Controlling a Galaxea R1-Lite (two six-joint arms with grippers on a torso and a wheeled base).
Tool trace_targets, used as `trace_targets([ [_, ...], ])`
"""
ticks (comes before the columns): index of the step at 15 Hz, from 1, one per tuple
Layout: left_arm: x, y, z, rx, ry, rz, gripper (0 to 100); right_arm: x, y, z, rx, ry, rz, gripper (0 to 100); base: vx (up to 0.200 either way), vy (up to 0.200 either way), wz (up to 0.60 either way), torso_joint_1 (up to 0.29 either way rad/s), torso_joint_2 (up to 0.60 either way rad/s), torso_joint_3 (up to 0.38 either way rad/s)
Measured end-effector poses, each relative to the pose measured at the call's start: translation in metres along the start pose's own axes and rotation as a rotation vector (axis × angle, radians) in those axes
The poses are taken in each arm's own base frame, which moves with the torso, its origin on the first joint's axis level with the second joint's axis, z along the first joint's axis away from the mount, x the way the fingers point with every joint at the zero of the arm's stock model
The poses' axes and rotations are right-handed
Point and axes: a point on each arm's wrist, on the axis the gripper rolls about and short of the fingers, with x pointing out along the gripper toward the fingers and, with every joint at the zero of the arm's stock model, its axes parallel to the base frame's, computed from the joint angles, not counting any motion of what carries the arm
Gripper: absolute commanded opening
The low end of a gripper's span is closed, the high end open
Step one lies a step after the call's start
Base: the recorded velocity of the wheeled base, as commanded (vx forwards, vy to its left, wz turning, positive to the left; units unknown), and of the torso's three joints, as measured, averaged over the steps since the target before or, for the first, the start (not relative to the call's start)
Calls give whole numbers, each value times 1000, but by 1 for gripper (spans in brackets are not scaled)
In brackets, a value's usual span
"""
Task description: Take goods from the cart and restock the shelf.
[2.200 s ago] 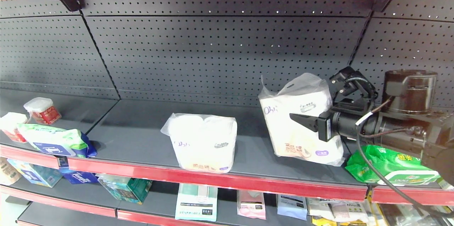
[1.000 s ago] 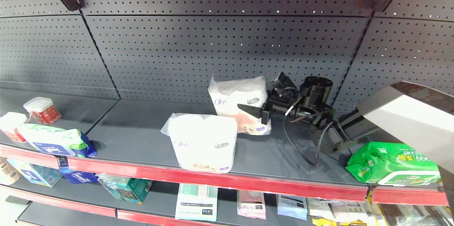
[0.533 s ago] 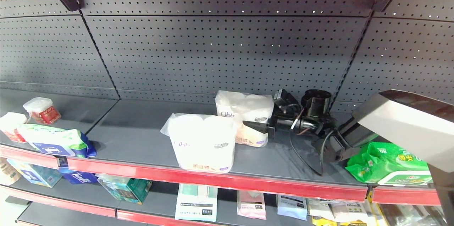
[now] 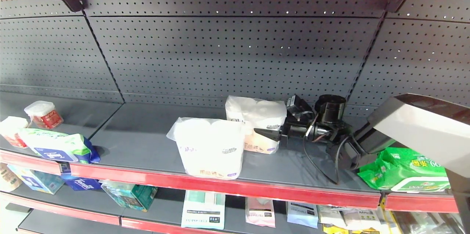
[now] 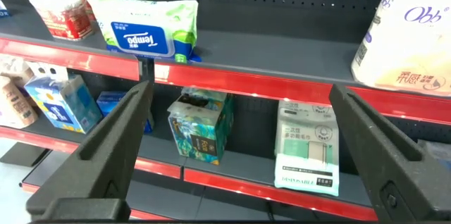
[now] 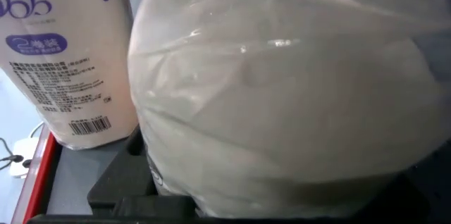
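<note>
A white toilet paper pack (image 4: 257, 114) stands on the grey shelf (image 4: 139, 135), just behind and to the right of a matching pack (image 4: 210, 147) at the shelf's front. My right gripper (image 4: 261, 127) reaches in from the right and is shut on the rear pack, one dark finger (image 4: 266, 133) lying across its front. In the right wrist view the held pack (image 6: 282, 97) bulges close to the lens, with the front pack (image 6: 63, 55) beside it. My left gripper (image 5: 239, 111) hangs open before the lower shelves, nothing between its fingers (image 5: 113, 139).
A green wipes pack (image 4: 404, 169) lies at the shelf's right end, under my right arm. At the left end are a blue-green wipes pack (image 4: 55, 146) and small red-and-white tubs (image 4: 44, 113). A red lip (image 4: 257, 188) edges the shelf; boxes and pouches fill the shelf below.
My right arm carried the pack from the shelf's right front leftward and deeper in, then lowered it until it rests on the shelf behind the front pack.
</note>
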Motion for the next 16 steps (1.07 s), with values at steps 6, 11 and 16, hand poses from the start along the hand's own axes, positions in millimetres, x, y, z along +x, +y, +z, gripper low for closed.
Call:
trace_targets([
  [6, 0, 0, 0, 0, 0, 0, 100, 4, -3, -5, 5, -25, 59, 0, 0, 0, 0, 0, 0, 0],
  [11, 0, 0, 0, 0, 0, 0, 100, 20, -1, -3, 16, -53, 109, 0, 0, 0, 0, 0, 0, 0],
  [16, 0, 0, 0, 0, 0, 0, 100, 43, 1, 1, 38, -42, 107, 0, 0, 0, 0, 0, 0, 0],
])
